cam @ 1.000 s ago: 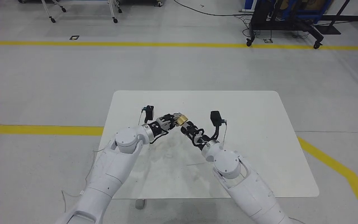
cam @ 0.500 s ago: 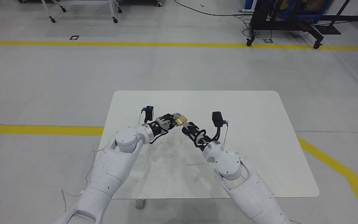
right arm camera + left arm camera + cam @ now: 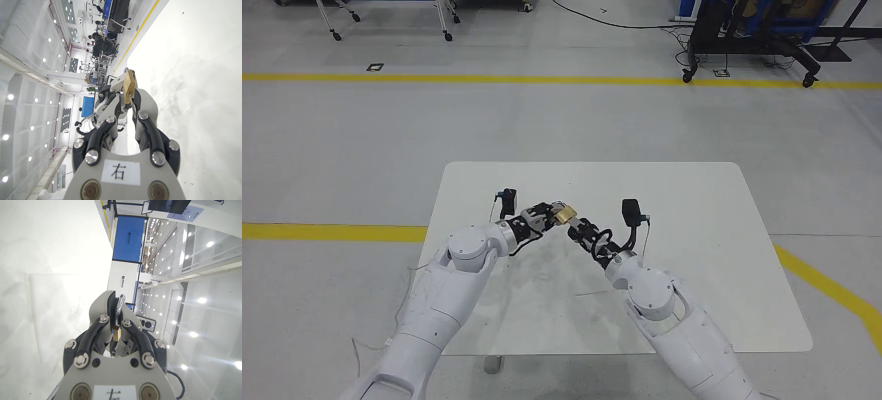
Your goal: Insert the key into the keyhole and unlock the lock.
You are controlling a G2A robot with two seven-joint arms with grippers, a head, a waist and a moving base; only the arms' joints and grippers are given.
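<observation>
The right hand [image 3: 130, 110] is part open around the bow of the silver key [image 3: 133, 104]. The key's blade runs into the keyhole [image 3: 129, 94] on the end face of the brass lock [image 3: 129, 84]; how deep it sits cannot be told. The left hand [image 3: 118, 313] is clamped on the lock from the other end, squeezing it at the steel shackle [image 3: 120, 303], with the brass body pointing away from that wrist. Seen from above, the two hands meet nose to nose with the lock between them, held in the air over the middle of the white tabletop [image 3: 692, 200].

Judging by this, the insertion step is made or nearly made, and the turn is not yet done, since nothing shows the shackle sprung. The next move probably calls for closing the right hand on the bow, then a short push along the blade if it is not fully seated. After that, the right wrist would roll about the key's own axis while the left hand holds the lock rigid. Any sideways lean could bind the blade or let the thin bow slip in the grip.
</observation>
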